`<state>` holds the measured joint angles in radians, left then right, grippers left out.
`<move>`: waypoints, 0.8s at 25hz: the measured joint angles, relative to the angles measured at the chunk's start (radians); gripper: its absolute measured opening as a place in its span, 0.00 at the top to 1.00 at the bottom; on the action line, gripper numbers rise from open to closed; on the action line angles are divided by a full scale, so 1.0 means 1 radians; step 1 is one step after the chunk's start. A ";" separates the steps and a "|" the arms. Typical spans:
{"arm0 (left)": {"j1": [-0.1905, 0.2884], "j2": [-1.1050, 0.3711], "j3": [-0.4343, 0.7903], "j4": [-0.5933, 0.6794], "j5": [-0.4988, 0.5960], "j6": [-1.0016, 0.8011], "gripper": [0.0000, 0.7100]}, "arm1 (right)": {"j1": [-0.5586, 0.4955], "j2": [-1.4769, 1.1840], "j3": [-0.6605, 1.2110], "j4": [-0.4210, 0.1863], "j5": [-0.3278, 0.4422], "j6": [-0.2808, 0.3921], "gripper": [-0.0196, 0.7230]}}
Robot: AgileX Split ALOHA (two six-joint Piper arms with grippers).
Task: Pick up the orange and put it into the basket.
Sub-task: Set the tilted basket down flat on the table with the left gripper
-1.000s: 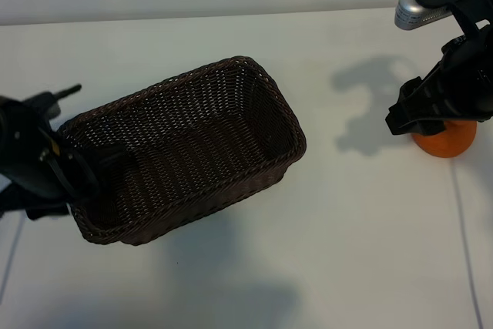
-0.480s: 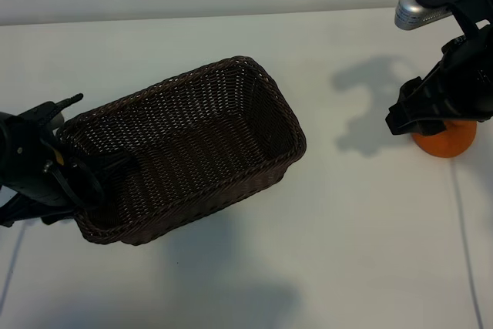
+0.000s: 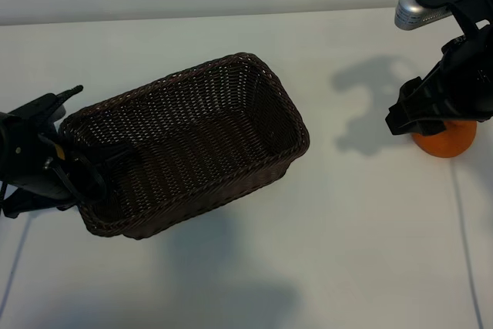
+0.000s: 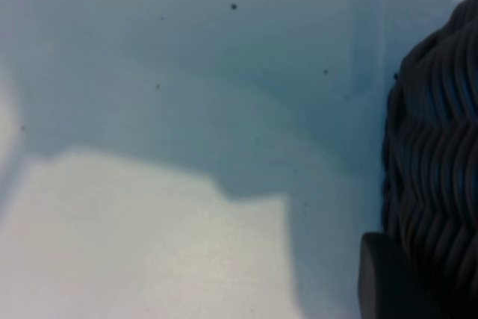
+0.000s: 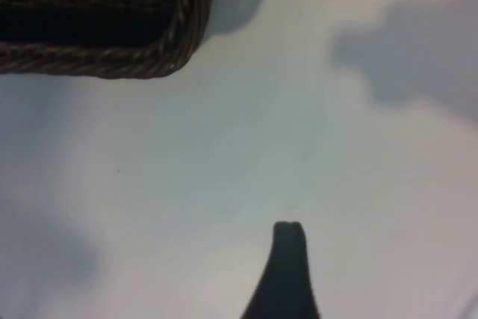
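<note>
Gripping the near-left end wall of the basket [image 3: 192, 140], the left gripper [image 3: 81, 179] was seen narrowed since a second before, and the basket slightly shifted. The orange [image 3: 445, 138] was left on the table [image 3: 347, 252] under the spread right gripper [image 3: 431, 113].

The rectangular dark brown woven wicker basket [image 3: 192, 144] has a rough, ribbed weave and a thick braided rim — faintly sheened where light catches the strands. The small round bright-orange fruit [image 3: 449, 140] shows smooth, slightly glossy skin. The white table [image 3: 347, 236] is matt and even. The black arm housings look like matt plastic — one silver metallic camera cap [image 3: 416, 13] shines.
</note>
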<state>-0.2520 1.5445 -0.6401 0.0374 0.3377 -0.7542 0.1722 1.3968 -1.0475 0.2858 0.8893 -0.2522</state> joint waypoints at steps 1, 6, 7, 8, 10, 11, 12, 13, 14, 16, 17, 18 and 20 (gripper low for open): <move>0.000 -0.017 0.001 -0.001 0.000 0.000 0.77 | 0.000 0.000 0.000 0.000 0.000 0.000 0.17; 0.008 -0.125 0.002 0.001 0.004 0.017 0.78 | 0.000 0.000 0.000 0.000 0.000 0.000 0.17; 0.019 -0.142 0.002 -0.005 0.009 0.030 0.78 | 0.000 0.000 0.000 0.000 0.000 0.000 0.17; 0.031 -0.161 0.002 -0.019 0.012 0.049 0.78 | 0.000 0.000 0.000 0.000 0.000 0.000 0.17; 0.064 -0.198 0.003 -0.066 0.016 0.104 0.78 | 0.000 0.000 0.000 0.000 0.000 0.000 0.17; 0.081 -0.214 0.003 -0.108 0.016 0.150 0.78 | 0.000 0.000 0.000 0.000 0.000 0.000 0.17; 0.093 -0.232 0.003 -0.162 0.017 0.207 0.78 | 0.000 0.000 0.000 0.000 0.000 0.000 0.17; 0.108 -0.250 0.003 -0.214 0.018 0.272 0.78 | 0.000 0.000 0.000 0.000 0.000 0.000 0.17; 0.123 -0.263 0.003 -0.282 0.020 0.331 0.78 | 0.000 0.000 0.000 0.000 0.000 0.000 0.17; 0.155 -0.273 0.003 -0.407 0.031 0.481 0.78 | 0.000 0.000 0.000 0.000 0.000 0.000 0.17; 0.173 -0.272 -0.001 -0.470 0.041 0.544 0.78 | 0.000 0.000 0.000 0.000 0.000 0.000 0.17; 0.187 -0.265 -0.011 -0.523 0.057 0.616 0.78 | 0.000 0.000 0.000 0.000 0.000 0.000 0.17; 0.202 -0.236 -0.045 -0.600 0.081 0.742 0.78 | 0.000 0.000 0.000 0.000 0.000 0.000 0.17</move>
<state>-0.0496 1.3084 -0.6852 -0.5626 0.4188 -0.0122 0.1722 1.3968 -1.0475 0.2858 0.8893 -0.2522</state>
